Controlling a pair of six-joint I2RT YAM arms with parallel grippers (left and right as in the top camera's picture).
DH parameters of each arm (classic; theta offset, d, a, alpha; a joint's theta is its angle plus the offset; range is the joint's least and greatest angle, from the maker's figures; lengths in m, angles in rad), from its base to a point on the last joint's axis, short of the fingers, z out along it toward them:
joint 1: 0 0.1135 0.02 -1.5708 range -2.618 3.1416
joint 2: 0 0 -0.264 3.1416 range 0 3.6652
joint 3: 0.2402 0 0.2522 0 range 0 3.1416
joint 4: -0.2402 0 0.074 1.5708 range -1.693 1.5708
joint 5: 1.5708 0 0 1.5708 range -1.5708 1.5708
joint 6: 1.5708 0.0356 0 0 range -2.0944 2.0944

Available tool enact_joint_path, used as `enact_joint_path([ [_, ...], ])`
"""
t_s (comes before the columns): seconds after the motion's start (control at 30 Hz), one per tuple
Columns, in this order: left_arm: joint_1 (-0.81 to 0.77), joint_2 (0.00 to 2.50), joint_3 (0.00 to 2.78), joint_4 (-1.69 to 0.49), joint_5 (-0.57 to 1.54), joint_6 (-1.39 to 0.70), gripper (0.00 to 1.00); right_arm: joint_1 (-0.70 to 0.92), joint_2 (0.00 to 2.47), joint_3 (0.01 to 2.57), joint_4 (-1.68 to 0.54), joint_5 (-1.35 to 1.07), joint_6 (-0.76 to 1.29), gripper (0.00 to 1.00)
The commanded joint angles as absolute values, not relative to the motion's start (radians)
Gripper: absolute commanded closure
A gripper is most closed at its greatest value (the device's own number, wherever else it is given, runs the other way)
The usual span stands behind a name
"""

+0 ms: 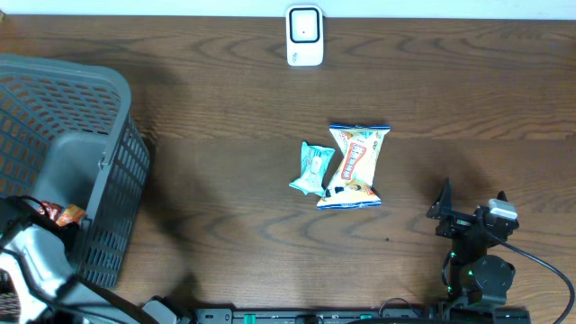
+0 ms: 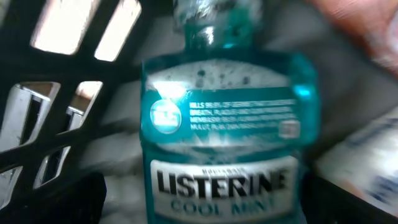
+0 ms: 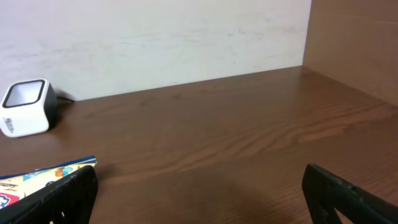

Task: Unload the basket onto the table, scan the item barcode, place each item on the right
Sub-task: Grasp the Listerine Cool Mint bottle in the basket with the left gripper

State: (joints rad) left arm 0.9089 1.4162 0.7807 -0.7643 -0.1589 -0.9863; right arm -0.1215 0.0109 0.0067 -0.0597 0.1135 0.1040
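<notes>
Bottle (image 2: 224,124) of Listerine Cool Mint, teal, label toward the camera, neck toward the top of the left wrist view, all somewhat blurred. Down inside the grey basket (image 1: 108,171), far left of the scanner (image 1: 304,36) and nearer the robot. Not to be made out in the overhead view. Basket slats dark just left of the bottle, a white box (image 2: 367,162) with blue print just right of it.

Left gripper (image 2: 199,210) reaching into the basket, spread wide, the bottle close in front and between the fingers. No closed hold on it; contact with the bottle impossible to judge through the blur. An orange wrapper (image 1: 65,214) also in the basket, beside the left arm.

Right gripper (image 3: 200,186) well above the brown tabletop (image 1: 225,90), right of the scanner and well toward the robot, fingers as far apart as they go, nothing between them.

Scanner white, small, standing at the far edge of the tabletop against the wall, window facing the robot. Two snack bags on the tabletop on the robot's side of the scanner, well apart from it: a small teal packet (image 1: 312,169), and touching its right side a larger orange-and-white bag (image 1: 355,167) with blue ends.
</notes>
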Motion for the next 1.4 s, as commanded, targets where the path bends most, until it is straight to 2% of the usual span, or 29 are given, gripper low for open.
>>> enact_joint_path([
  [0.0,0.915,1.496,0.774,-0.768,-0.161,-0.97,0.02,-0.13,0.007,0.006,-0.064,0.125,0.118,0.01],
  [0.03,0.915,1.52,0.774,-0.768,-0.161,-0.969,0.0,-0.13,0.007,0.006,-0.064,0.125,0.118,0.01],
  [0.13,0.915,1.584,0.774,-0.768,-0.161,-0.969,0.23,-0.13,0.007,0.006,-0.064,0.125,0.118,0.01],
  [0.4,0.915,1.617,0.776,-0.764,-0.13,-0.918,0.56,-0.13,0.007,0.006,-0.064,0.125,0.118,0.01],
  [0.63,0.915,1.568,0.803,-0.757,-0.015,-0.862,0.69,-0.13,0.007,0.006,-0.064,0.125,0.118,0.01],
  [1.07,0.915,1.191,0.898,-0.772,0.172,-0.794,0.7,-0.13,0.007,0.006,-0.064,0.125,0.118,0.01],
  [1.2,0.915,1.059,0.934,-0.718,0.253,-0.809,0.7,-0.13,0.007,0.006,-0.064,0.125,0.118,0.01],
  [1.37,0.915,0.899,0.941,-0.551,0.339,-0.951,0.7,-0.13,0.007,0.006,-0.064,0.125,0.119,0.01],
])
